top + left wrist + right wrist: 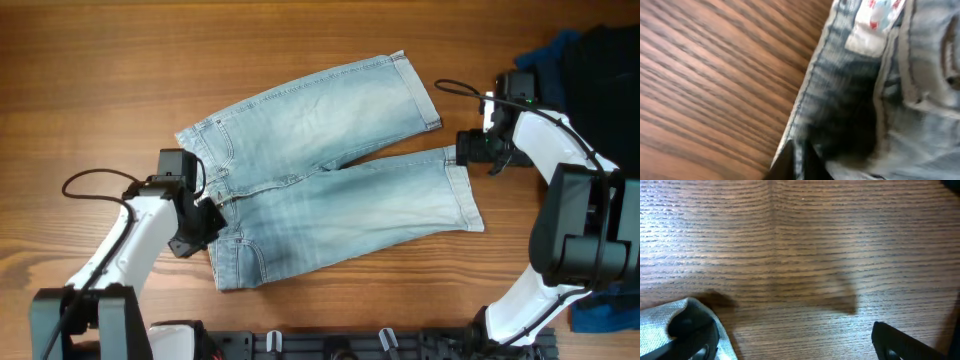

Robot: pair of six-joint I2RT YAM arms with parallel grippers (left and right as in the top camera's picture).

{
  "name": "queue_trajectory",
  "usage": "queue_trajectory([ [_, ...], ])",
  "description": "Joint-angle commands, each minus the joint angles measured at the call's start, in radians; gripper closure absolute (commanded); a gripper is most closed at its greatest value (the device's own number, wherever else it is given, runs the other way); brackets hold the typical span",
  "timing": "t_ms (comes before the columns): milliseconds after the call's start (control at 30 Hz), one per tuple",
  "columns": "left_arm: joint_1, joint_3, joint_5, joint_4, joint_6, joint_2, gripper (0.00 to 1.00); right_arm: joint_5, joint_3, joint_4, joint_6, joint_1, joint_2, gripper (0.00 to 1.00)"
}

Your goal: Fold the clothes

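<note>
Our left pincer (799, 169) looks pinched on the waistband (840, 100) of the shorts (330, 190), which lie flat beyond it, though blur hides the bite. Our right pincer (790, 342) is spread, with the cuff (665, 317) just beside one finger (690, 330). We judge that closing now could miss the cuff and skew the fold.
</note>
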Motion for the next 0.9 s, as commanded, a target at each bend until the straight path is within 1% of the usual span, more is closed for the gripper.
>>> queue_trajectory([
  [0,0.005,0.116,0.021,-0.090,-0.007,-0.031,0.96,0.044,0.033,-0.009,0.031,0.010,0.072,0.00],
  [67,0.005,0.240,0.021,-0.150,-0.007,-0.087,0.95,0.039,0.123,-0.089,0.047,0.010,0.063,0.01],
  [133,0.005,0.317,0.026,-0.158,-0.008,-0.134,0.94,-0.005,0.212,-0.172,0.054,0.011,0.049,0.01],
  [167,0.005,0.330,0.050,-0.145,-0.007,-0.148,0.94,-0.065,0.256,-0.219,0.053,0.011,0.038,0.01],
  [200,0.005,0.330,0.089,-0.139,-0.005,-0.151,0.96,-0.171,0.303,-0.283,0.053,0.011,0.030,0.01],
  [233,0.004,0.329,0.115,-0.140,0.014,-0.130,0.96,-0.341,0.343,-0.355,0.031,0.011,0.024,0.00],
  [267,0.003,0.329,0.122,-0.137,0.024,-0.106,0.96,-0.459,0.348,-0.380,0.015,0.011,0.022,0.01],
  [300,0.002,0.329,0.127,-0.132,0.023,-0.074,0.96,-0.545,0.346,-0.407,0.001,0.010,0.023,0.02],
  [333,0.001,0.329,0.147,-0.120,0.024,-0.023,0.96,-0.564,0.335,-0.419,0.005,0.011,0.026,0.04],
  [400,-0.002,0.328,0.186,-0.097,0.023,0.072,0.96,-0.564,0.296,-0.414,0.005,0.011,0.026,0.18],
  [433,-0.002,0.328,0.211,-0.078,0.023,0.135,0.96,-0.564,0.262,-0.402,0.005,0.011,0.026,0.37],
  [467,-0.001,0.328,0.233,-0.055,0.023,0.198,0.96,-0.564,0.222,-0.381,0.006,0.011,0.026,0.51],
  [500,-0.001,0.328,0.243,-0.030,0.023,0.269,0.96,-0.563,0.181,-0.356,0.013,0.011,0.026,0.61],
  [567,-0.001,0.328,0.238,0.008,0.024,0.365,0.96,-0.563,0.093,-0.285,0.029,0.011,0.028,0.62],
  [633,-0.001,0.328,0.233,0.035,0.058,0.446,0.96,-0.531,-0.003,-0.164,0.031,0.010,0.028,0.62],
  [667,-0.001,0.328,0.187,0.040,0.062,0.469,0.96,-0.468,-0.032,-0.118,0.061,0.010,0.029,0.61],
  [700,-0.001,0.328,0.122,0.041,0.062,0.480,0.96,-0.373,-0.047,-0.081,0.130,0.009,0.029,0.61],
  [800,-0.001,0.328,-0.014,0.045,0.072,0.480,0.96,-0.207,-0.048,-0.055,0.217,0.008,0.030,0.59],
  [867,-0.001,0.328,-0.058,0.072,0.072,0.480,0.96,-0.073,-0.048,-0.064,0.292,0.002,0.030,0.59],
])
